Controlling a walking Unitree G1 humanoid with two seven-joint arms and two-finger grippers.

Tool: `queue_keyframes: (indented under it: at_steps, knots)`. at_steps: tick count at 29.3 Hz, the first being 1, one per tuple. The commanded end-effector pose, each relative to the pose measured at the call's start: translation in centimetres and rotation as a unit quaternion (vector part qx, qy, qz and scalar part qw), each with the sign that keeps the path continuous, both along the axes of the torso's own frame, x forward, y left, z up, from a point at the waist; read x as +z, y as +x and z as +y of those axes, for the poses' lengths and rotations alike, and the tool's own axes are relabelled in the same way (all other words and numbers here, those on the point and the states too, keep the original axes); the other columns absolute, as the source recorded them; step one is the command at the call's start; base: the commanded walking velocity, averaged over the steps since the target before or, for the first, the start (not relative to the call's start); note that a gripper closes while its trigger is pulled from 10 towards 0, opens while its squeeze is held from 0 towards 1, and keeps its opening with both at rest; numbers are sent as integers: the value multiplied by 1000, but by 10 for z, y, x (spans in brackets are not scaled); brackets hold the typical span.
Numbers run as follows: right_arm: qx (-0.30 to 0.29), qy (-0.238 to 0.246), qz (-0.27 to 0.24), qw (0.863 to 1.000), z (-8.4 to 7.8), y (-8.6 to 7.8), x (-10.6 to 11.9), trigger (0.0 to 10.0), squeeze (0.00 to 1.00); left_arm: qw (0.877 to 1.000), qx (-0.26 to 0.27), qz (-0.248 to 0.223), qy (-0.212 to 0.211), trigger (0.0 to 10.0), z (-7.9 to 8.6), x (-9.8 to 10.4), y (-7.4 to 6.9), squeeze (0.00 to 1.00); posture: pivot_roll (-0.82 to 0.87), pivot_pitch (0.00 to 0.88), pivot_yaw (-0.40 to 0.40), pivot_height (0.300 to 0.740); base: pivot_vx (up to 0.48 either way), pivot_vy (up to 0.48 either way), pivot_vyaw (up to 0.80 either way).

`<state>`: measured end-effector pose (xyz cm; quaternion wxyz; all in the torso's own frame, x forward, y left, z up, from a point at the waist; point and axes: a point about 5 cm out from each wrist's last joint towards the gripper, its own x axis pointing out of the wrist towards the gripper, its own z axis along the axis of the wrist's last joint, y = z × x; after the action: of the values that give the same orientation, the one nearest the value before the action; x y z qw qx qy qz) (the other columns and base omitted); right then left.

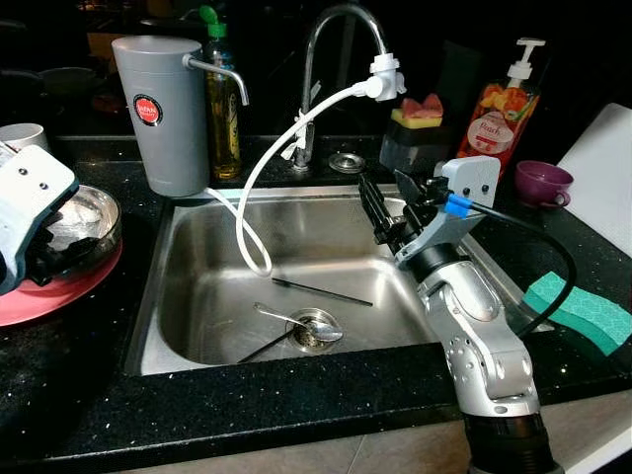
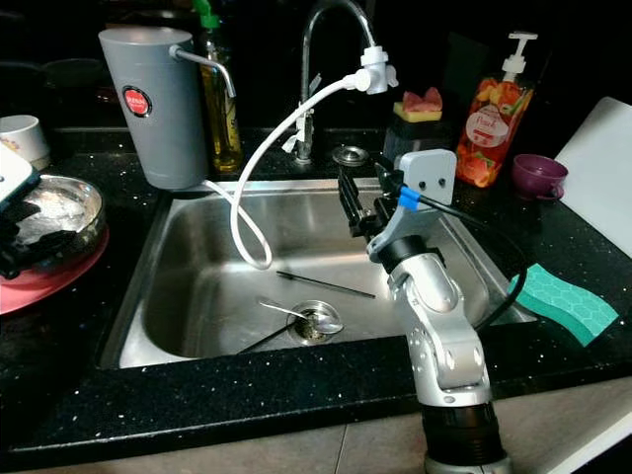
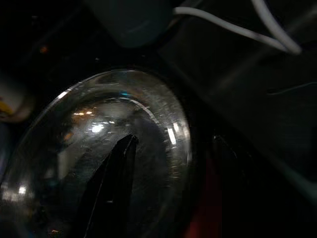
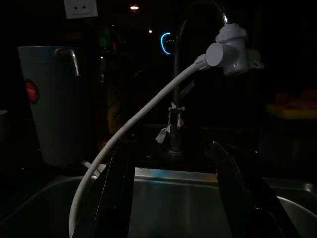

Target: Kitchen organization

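Reaching over a stainless-steel sink [image 1: 197, 341] set in a black speckled counter, the right gripper [image 1: 387, 205] hangs above the basin's right half in the left eye view, fingers parted with nothing between them. Below it and toward the robot, a spoon [image 1: 301, 323] lies over the drain, with a dark chopstick [image 1: 322, 291] just beyond it on the basin floor; both are well apart from the fingers. A white hose [image 1: 259, 168] loops from the tap adapter [image 1: 387, 77] down into the basin, passing to the gripper's left. Behind the gripper stand the curved faucet [image 1: 314, 59], a soap pump bottle [image 1: 502, 107] and a purple cup [image 1: 542, 183]; a green sponge cloth [image 1: 579, 311] lies to the arm's right.

At the counter's left edge in the right eye view, the left gripper [image 2: 22, 242] sits at a steel bowl [image 2: 59, 210] that rests on a red plate [image 2: 39, 281]. A grey water-filter jug [image 2: 150, 104] and an oil bottle [image 2: 219, 99] stand beyond the bowl, at the sink's back left corner.

Looking along the left wrist, one black finger [image 3: 111, 188] lies across the shiny bowl, while the other is lost in the dark beside the rim; whether they grip the rim cannot be told.

From the right wrist, two spread fingers [image 4: 116, 193] frame the sink's back wall, with the hose rising past one of them to the white adapter ahead, and the jug standing off to the side.
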<state>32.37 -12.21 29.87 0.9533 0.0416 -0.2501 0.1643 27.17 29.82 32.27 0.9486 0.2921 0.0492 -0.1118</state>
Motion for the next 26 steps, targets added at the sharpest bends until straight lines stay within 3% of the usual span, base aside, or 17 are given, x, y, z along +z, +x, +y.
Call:
queue_keyframes:
  at_steps: [1, 7, 19, 24, 25, 26]
  knots:
    - [-6, 7, -5, 1000, -4, -1, 1, 10000, 0, 1000, -13, -2, -20, 10000, -2, 4, -2, 0, 115, 139, -56, 740, 0, 0, 0]
    - [-8, 8, -5, 1000, -5, 0, 1, 10000, 0, 997, -30, -58, -29, 10000, -8, 24, -2, 0, 115, 137, -58, 740, 0, 0, 0]
    - [-9, 11, -2, 1000, -4, -1, -1, 10000, 0, 1000, -11, 23, -14, 10000, 0, -5, -1, 0, 114, 138, -55, 740, 0, 0, 0]
    - [-11, 11, -3, 1000, -5, -2, -2, 10000, 0, 998, 23, 33, 38, 10000, 9, -16, 2, 0, 111, 138, -55, 740, 0, 0, 0]
    - [-11, 11, -3, 1000, -5, -1, -2, 10000, 0, 997, 31, 32, 56, 8431, 11, -18, 3, 0, 111, 137, -55, 740, 0, 0, 0]
    - [-11, 11, -2, 1000, -5, -1, -2, 10000, 0, 994, 46, 29, 93, 4039, 15, -21, 5, 0, 108, 136, -54, 740, 0, 0, 0]
